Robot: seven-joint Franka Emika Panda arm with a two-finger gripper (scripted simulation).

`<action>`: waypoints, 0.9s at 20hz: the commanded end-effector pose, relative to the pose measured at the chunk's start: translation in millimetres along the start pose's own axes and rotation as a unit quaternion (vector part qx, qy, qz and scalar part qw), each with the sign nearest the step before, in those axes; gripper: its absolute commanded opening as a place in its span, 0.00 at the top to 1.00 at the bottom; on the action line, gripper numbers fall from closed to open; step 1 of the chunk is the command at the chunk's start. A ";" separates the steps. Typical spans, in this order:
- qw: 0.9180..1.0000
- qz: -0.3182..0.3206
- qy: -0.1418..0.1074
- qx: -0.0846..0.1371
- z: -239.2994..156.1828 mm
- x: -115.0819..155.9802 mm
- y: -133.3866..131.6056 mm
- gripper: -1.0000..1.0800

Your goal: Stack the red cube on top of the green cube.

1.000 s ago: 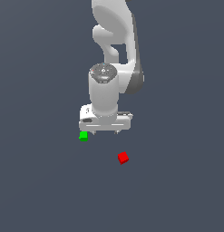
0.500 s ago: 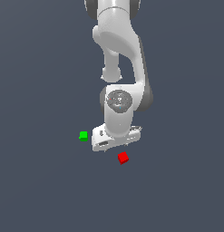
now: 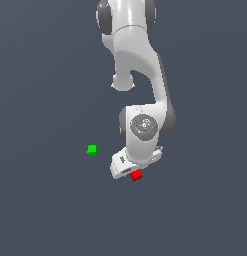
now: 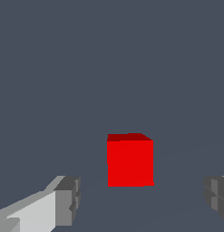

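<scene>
The red cube (image 3: 136, 175) lies on the flat grey floor, partly covered by my hand in the exterior view. In the wrist view the red cube (image 4: 130, 159) sits just ahead of the gap between my two fingers, one grey fingertip (image 4: 68, 199) on each side. My gripper (image 3: 132, 170) is open and empty, low over the red cube; it also shows in the wrist view (image 4: 143, 199). The green cube (image 3: 92, 149) lies apart on the floor, toward the exterior view's left of the gripper. It is out of the wrist view.
The white arm (image 3: 137, 75) rises above the gripper in the exterior view. The plain dark grey floor (image 3: 45, 210) spreads all around the two cubes.
My gripper has moved from beside the green cube toward the exterior view's right and down, and now sits over the red cube. The wrist has turned. Neither cube has moved.
</scene>
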State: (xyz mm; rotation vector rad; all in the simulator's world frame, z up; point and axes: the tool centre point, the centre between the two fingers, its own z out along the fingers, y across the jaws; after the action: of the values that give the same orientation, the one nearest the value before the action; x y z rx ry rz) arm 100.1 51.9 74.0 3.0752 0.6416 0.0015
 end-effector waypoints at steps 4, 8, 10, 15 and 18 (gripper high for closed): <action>1.000 -0.010 0.000 0.000 4.1 4.8 -3.3 0.04; 1.000 -0.009 -0.001 0.000 7.5 3.8 -3.1 0.04; 1.000 -0.009 -0.001 0.000 14.1 3.9 -3.5 0.04; 1.000 -0.010 0.000 0.000 41.6 3.5 -4.0 0.04; 1.000 -0.011 0.000 0.000 52.4 3.5 -4.0 0.04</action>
State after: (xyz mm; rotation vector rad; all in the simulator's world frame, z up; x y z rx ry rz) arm 101.3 57.0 26.7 3.0687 0.6741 -0.0023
